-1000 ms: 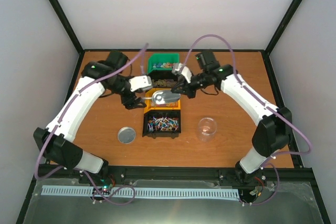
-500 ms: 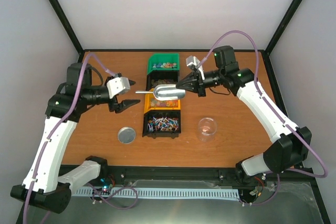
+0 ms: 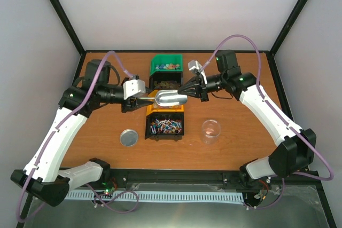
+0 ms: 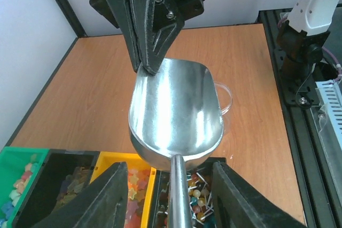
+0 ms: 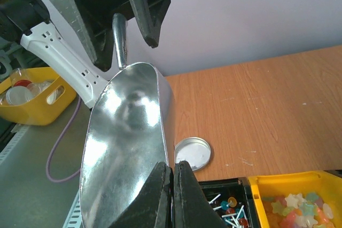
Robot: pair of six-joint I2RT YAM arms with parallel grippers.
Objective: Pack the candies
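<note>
Top external: mixed candies (image 3: pixel 166 126) in bins (image 3: pixel 148 126) beneath silver scoop (image 3: pixel 172 97).

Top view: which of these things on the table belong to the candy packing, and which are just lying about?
In use: candies in their four bins, metal scoop held by the right gripper, probably the clear cup and its round metal lid.
Lying about: nothing.
</note>
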